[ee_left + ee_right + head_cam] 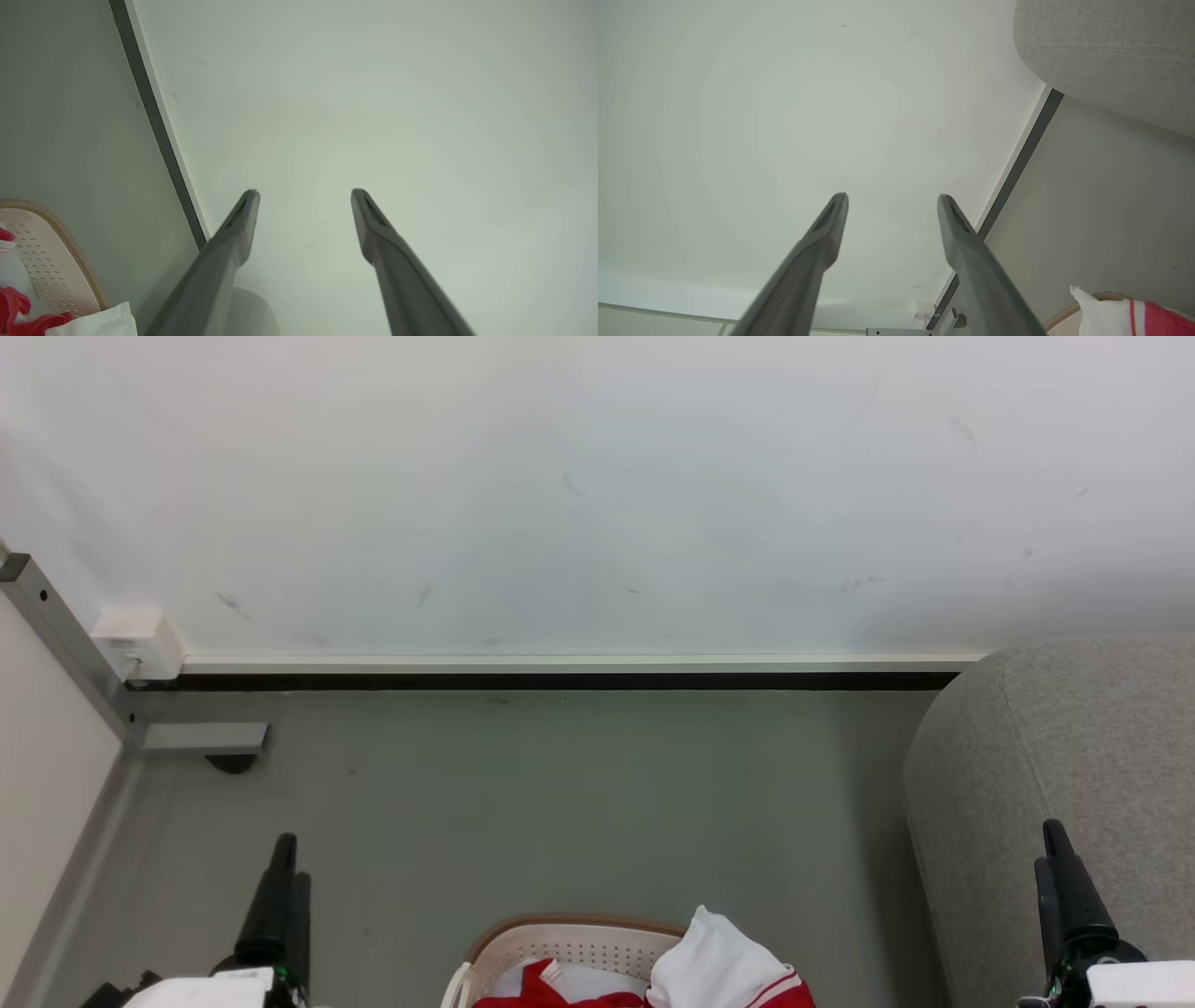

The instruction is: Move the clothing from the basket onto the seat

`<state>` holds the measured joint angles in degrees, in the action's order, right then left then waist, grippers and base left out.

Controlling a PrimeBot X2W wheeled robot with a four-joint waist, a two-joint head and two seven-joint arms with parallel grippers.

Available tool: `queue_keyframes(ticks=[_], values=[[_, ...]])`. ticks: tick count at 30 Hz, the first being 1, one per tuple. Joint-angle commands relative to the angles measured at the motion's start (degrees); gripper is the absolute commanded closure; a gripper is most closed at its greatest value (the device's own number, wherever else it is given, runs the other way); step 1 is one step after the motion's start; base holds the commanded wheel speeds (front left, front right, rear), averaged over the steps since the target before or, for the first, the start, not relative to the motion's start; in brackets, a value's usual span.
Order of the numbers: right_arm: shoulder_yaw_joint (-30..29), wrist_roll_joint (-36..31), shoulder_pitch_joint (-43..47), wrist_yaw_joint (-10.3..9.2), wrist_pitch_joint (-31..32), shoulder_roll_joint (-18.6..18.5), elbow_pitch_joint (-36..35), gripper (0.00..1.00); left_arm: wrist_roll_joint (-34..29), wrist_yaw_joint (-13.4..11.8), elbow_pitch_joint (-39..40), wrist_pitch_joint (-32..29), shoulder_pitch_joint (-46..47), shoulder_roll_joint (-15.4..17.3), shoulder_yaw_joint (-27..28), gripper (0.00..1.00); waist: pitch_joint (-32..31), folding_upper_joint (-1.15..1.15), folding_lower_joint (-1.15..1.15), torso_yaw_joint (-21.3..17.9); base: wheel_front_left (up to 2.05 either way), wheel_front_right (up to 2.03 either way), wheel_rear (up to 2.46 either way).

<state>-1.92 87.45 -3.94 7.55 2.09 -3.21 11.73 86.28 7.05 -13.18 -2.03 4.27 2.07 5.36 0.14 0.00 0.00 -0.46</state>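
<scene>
- At the far left, a pale panel in a grey metal frame (58,627) meets the white wall (597,476), with a small white box (140,642) at the foot of the wall in the corner.
- The robot's left gripper (289,863) rises at the lower left over the grey floor (560,803). In its wrist view, its two dark fingers (224,261) stand well apart with nothing between them, pointing at the wall.
- A white skirting board (560,664) with a black strip under it runs along the bottom of the wall.
- The basket (569,923) sits on the floor at the bottom centre, between the two grippers. It is cream with rows of small holes and a brown rim.
- The clothing (714,961) lies in the basket: red fabric down inside, and a white piece with red-and-white striped trim heaped up over the rim on the sofa's side.
- The sofa (1074,756) stands to the right, grey and woven with a rounded edge, near the basket with bare floor between them.
- The right gripper (1050,849) rises at the lower right, in front of the sofa. Its fingers (971,252) are also spread wide and hold nothing.
</scene>
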Motion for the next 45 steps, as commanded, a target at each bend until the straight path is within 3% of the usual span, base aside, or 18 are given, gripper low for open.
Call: queue_keyframes(ticks=[1,12,36,45], values=[[0.4,-1.6,-1.1,-0.02,-0.5,-0.7,-1.6,0.00,-1.6,0.2,1.5,0.5,0.9,0.4,0.3,0.00,0.0,0.00,0.00,-0.1,0.00,0.00,0.00],[3.1,-11.6,-1.0,-0.03,-3.1,-1.0,-3.4,0.00,-14.6,0.1,3.6,3.1,0.5,0.5,0.6,0.00,0.0,0.00,0.00,-0.5,0.00,0.00,0.00],[7.5,-40.5,-0.8,-0.05,-7.9,-2.6,-5.7,0.00,-46.1,-5.2,5.9,7.9,-0.6,0.7,-4.4,0.00,-0.3,0.00,0.00,-1.2,0.00,0.00,0.00],[7.7,-47.5,-0.4,-0.06,-9.3,-2.3,-5.4,0.00,-52.9,-7.1,5.1,9.2,-1.0,0.9,-5.6,0.00,-0.6,0.00,0.00,-1.4,0.00,0.00,0.00]])
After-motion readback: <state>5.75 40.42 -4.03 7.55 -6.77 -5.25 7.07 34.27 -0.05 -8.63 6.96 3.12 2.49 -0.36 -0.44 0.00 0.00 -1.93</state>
